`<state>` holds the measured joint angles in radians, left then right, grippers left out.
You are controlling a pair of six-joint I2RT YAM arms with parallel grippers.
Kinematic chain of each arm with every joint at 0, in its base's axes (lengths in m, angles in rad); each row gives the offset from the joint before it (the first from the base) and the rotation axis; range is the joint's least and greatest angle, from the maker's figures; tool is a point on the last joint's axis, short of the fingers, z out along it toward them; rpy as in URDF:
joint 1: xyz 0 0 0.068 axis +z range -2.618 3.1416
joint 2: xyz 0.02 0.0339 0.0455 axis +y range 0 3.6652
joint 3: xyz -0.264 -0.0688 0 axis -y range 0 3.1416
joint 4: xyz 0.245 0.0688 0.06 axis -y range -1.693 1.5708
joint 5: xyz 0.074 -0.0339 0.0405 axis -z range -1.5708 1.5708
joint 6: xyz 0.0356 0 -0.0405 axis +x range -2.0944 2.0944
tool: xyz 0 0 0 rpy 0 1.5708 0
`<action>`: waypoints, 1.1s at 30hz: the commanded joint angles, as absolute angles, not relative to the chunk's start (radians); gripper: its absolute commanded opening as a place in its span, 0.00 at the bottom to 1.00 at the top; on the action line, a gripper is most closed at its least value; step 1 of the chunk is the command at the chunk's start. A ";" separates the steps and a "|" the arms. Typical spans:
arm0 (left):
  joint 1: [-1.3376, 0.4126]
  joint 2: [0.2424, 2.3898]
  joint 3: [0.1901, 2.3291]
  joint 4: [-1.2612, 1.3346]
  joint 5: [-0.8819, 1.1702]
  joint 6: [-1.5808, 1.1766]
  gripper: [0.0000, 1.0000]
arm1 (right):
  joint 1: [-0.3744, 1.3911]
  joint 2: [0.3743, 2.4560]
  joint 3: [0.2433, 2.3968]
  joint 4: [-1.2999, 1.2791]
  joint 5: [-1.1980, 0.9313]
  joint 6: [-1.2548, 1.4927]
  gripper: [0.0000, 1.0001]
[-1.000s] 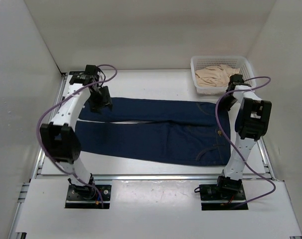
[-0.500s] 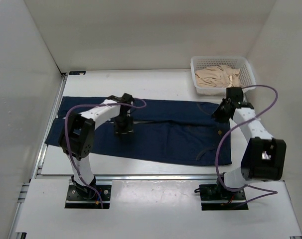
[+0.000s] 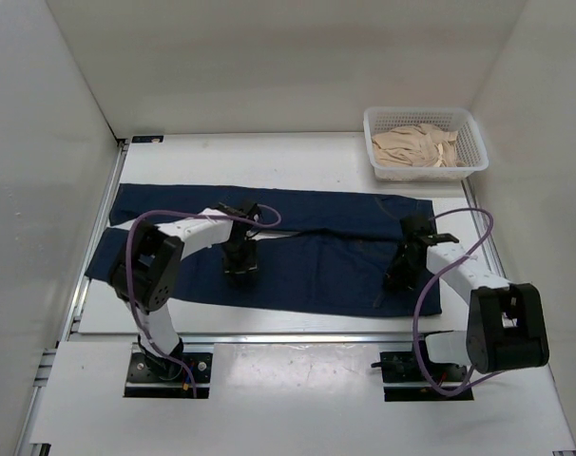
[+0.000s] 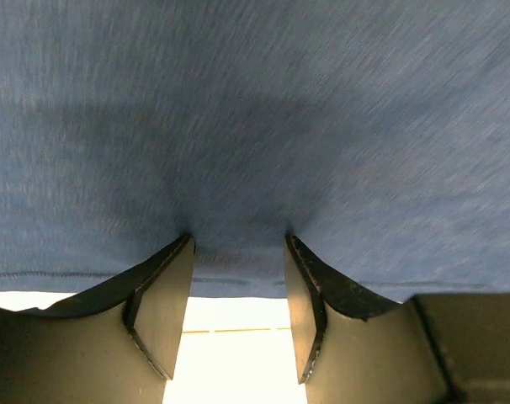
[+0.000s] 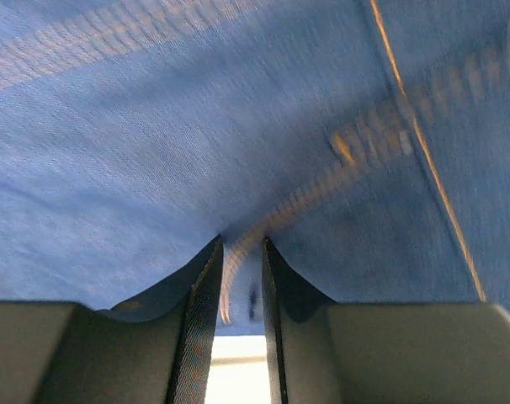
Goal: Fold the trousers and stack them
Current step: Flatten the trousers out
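Observation:
The dark navy trousers [image 3: 316, 271] lie flat across the table, legs to the left and waistband to the right. My left gripper [image 3: 239, 268] is down on the near leg by its front edge. In the left wrist view the left gripper [image 4: 238, 244] is open, its tips pressed against the denim [image 4: 255, 101], with white table showing between the fingers. My right gripper [image 3: 398, 275] is down on the near side of the seat by a pocket. In the right wrist view the right gripper [image 5: 242, 244] is nearly closed, with denim [image 5: 154, 126] and tan stitching between its fingers.
A white mesh basket [image 3: 474, 144] holding crumpled beige cloth [image 3: 416, 142] stands at the back right. White walls close in the left, right and back. The trousers' leg ends reach the table's left edge.
Both arms swung from the trousers' far edge toward me over the near side, and the left dropped onto it. The left gripper moved from the far left to the near leg, the right from the far waist to the near seat.

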<state>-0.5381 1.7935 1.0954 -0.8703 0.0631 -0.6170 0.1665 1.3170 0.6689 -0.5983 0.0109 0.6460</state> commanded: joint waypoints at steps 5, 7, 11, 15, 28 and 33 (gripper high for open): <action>-0.561 1.641 0.897 -0.856 0.119 -0.658 0.58 | 0.261 1.125 0.655 -0.854 0.070 0.833 0.30; -0.561 1.620 0.897 -0.882 0.120 -0.658 0.58 | 0.261 1.106 0.655 -0.894 0.084 0.833 0.30; -0.561 1.611 1.032 -0.980 0.062 -0.637 0.59 | 0.270 1.043 0.685 -0.904 0.098 0.812 0.30; -0.552 1.670 1.417 -1.075 -0.047 -0.589 0.58 | 0.279 1.054 0.832 -0.789 0.173 0.739 0.31; -0.387 2.315 2.144 -1.227 -0.003 -0.509 0.49 | 0.284 1.543 1.133 -0.663 0.101 0.568 0.28; -0.387 2.422 2.175 -1.200 0.017 -0.518 0.52 | 0.428 1.519 1.022 -0.600 0.064 0.610 0.28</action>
<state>-0.3672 2.4344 2.1334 -1.1988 -0.0044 -0.5251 0.3592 1.5547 1.0626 -0.6476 0.1207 0.6025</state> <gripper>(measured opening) 0.515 0.284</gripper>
